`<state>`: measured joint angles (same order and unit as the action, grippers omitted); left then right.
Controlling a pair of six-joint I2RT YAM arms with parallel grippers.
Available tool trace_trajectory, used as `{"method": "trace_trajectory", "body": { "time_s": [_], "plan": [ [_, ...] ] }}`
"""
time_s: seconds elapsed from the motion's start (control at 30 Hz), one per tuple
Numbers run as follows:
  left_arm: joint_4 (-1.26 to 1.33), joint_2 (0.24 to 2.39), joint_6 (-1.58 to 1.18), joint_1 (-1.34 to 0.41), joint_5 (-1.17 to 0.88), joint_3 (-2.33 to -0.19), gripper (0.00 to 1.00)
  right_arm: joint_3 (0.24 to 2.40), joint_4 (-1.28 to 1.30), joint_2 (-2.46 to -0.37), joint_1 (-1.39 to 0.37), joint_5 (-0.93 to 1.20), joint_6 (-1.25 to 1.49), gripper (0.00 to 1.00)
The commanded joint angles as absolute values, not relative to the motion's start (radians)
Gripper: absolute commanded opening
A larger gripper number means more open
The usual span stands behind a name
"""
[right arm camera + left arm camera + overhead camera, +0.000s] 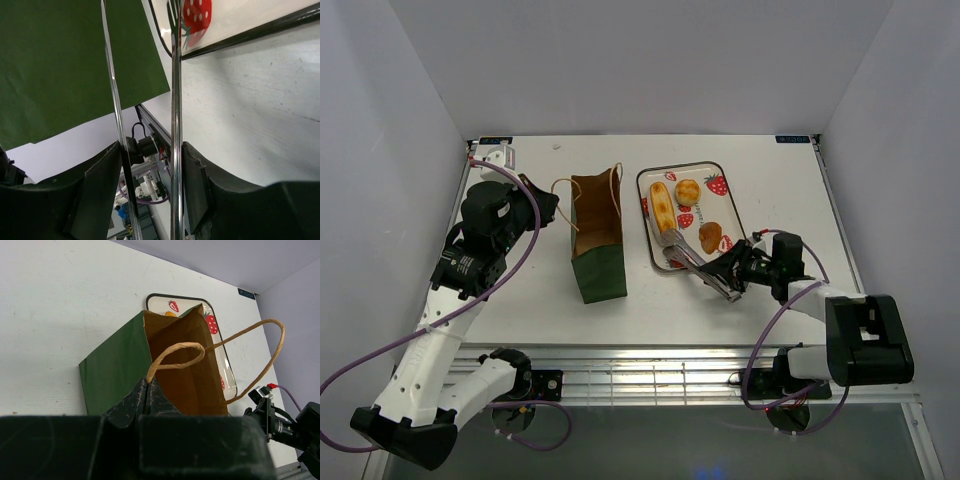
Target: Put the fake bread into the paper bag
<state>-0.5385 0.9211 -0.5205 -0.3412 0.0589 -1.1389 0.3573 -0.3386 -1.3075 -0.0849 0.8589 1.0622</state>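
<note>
The paper bag point(598, 235) stands upright, dark green outside and brown inside point(192, 365). My left gripper point(146, 385) is shut on one of its tan loop handles point(175, 357) at the bag's left rim. Fake bread lies on the strawberry tray point(720, 180): a long roll point(663, 207), a round bun point(688, 191) and a small brown piece point(711, 237). My right gripper point(150, 165) is part open around metal tongs point(173, 100). The tongs point(692, 260) reach to the tray's near-left corner, by the roll's near end.
The bag's second handle point(260, 355) loops free toward the tray point(220, 340). The bag's green wall point(75, 60) stands just left of the tongs. White walls enclose the table on three sides, and a metal rail point(650, 375) runs along the near edge.
</note>
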Motion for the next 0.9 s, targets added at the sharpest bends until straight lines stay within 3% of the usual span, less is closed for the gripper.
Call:
{"method": "trace_trajectory", "body": {
  "time_s": [0.0, 0.47, 0.87],
  "plan": [
    [-0.540, 0.904, -0.520, -0.334, 0.051, -1.140, 0.00, 0.380, -0.409, -1.345, -0.087, 0.838, 1.078, 0.56],
    [-0.548, 0.908, -0.509, -0.334, 0.060, -1.157, 0.00, 0.460, -0.396, -1.430, -0.103, 0.784, 0.988, 0.55],
    [-0.548, 0.916, -0.509, -0.334, 0.057, -1.161, 0.00, 0.525, -0.408, -1.511, -0.112, 0.767, 0.948, 0.48]
  ]
}}
